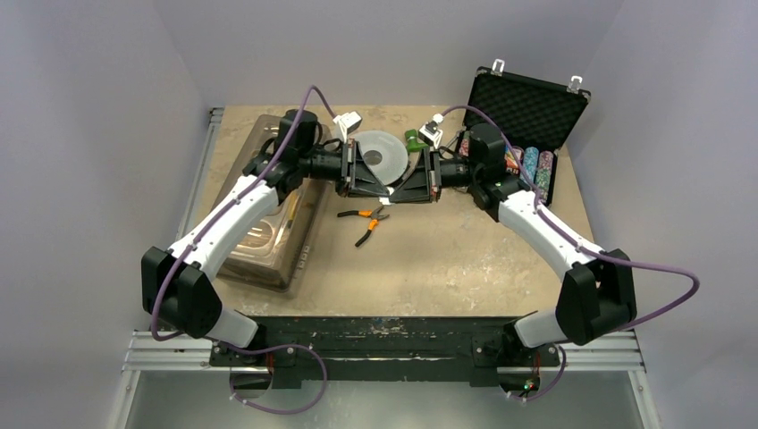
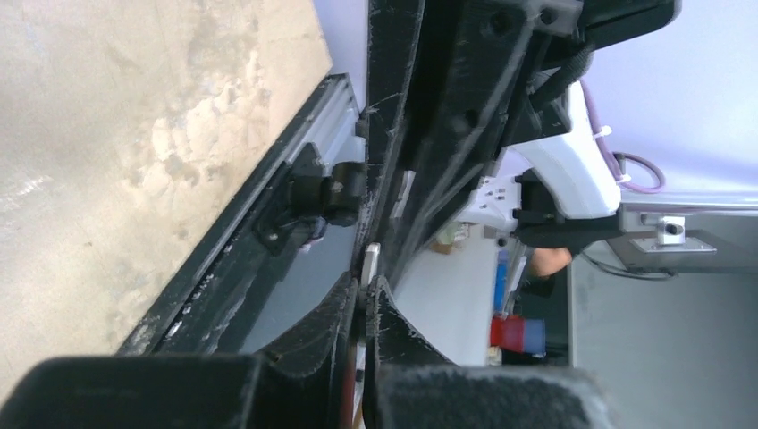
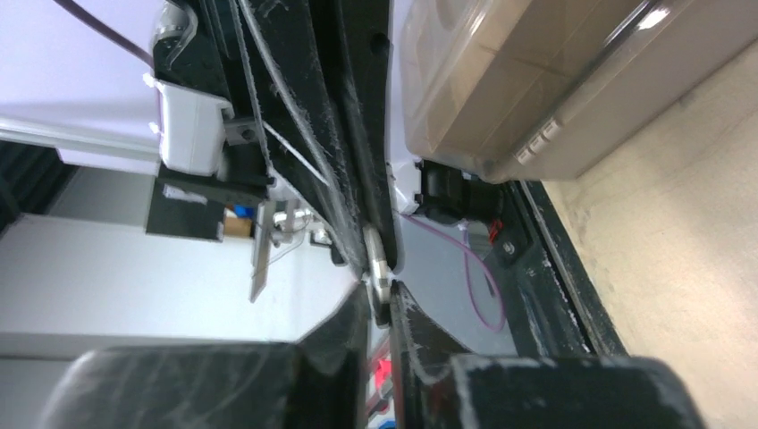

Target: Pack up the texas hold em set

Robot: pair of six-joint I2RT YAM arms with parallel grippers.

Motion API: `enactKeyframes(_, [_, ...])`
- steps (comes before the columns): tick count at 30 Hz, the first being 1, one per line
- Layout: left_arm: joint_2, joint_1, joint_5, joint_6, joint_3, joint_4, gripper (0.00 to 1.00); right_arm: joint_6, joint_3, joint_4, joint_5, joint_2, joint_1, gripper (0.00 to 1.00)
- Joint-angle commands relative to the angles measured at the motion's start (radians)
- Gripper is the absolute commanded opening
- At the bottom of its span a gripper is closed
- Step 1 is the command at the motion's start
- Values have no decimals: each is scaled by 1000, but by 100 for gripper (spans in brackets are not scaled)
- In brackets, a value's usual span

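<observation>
A button (image 3: 377, 257) is held in the right gripper (image 3: 383, 299). The briefcase (image 1: 527, 109) is set to its right, pliers (image 1: 368, 223) before it.

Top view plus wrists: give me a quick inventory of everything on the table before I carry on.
case: one, black, open, far right corner
chip rows: several, multicoloured, inside the case
clear bin: one, transparent, left side
disc spool: one, grey, far centre
pliers: one pair, orange handles, centre
green item: one, unidentifiable, right of the spool
small button: one, pale, between both grippers' tips
left gripper: one, black, shut on the small button
right gripper: one, black, shut on it too
</observation>
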Motion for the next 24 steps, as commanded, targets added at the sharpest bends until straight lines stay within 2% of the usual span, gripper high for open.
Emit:
enactKeyframes(1, [-13,3,-8,-5,-6,37,0,67,-18,146,-34,-9,8,0])
enactKeyframes(3, [-15,3,-25,3,1,14,0,66,-30,151,-44,-13,7,0])
enactKeyframes(4, [-17,4,-43,18,10,-18,7,59,-33,145,-44,-13,5,0])
enactKeyframes(7, [-32,7,-144,109,66,-165,39,-13,-31,54,-29,-14,-15,0])
enactKeyframes(10, [-26,10,-277,258,159,-362,53,-142,8,-163,45,1,-61,0])
enactKeyframes(12, [-17,9,-380,331,218,-491,60,-272,68,-447,165,36,-117,0])
enactKeyframes(14, [-17,10,-433,378,247,-569,62,-382,137,-693,356,84,-170,0])
enactKeyframes(16, [-29,10,-455,397,241,-583,63,-427,176,-831,512,131,-229,0])
enactKeyframes(21, [-46,9,-464,455,216,-582,64,-354,184,-972,747,216,-421,0])
enactKeyframes(24, [-7,9,-496,534,275,-669,64,-257,174,-966,836,218,-548,0])
